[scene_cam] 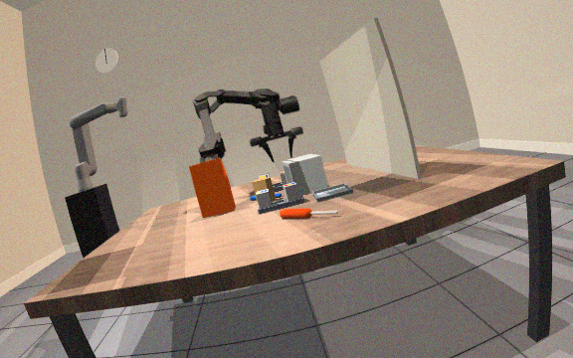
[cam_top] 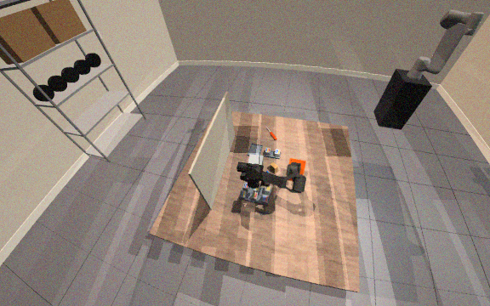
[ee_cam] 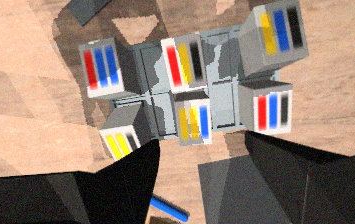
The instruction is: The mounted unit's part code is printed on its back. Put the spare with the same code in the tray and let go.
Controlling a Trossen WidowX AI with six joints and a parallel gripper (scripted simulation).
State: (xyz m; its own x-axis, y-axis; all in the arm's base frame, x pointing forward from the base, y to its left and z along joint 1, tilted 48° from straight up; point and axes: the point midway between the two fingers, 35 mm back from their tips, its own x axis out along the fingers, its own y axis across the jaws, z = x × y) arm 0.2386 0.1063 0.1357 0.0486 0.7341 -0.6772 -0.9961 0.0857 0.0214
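I am hovering over the brown wooden surface (ee_cam: pixel 23 140), above the grey rack of striped-label spare blocks (ee_cam: pixel 193 75) at the frame's centre. My black gripper (ee_cam: pixel 200 165) is hanging partly apart, holding nothing. No spare is picked yet; choosing, traying and releasing all remain.

What you can't see well

In your wrist view, the two dark fingers run off the bottom edge, and the blue stick (ee_cam: pixel 170 210) hides partly behind one. From the top, the arm covers the spares (cam_top: pixel 255 193).
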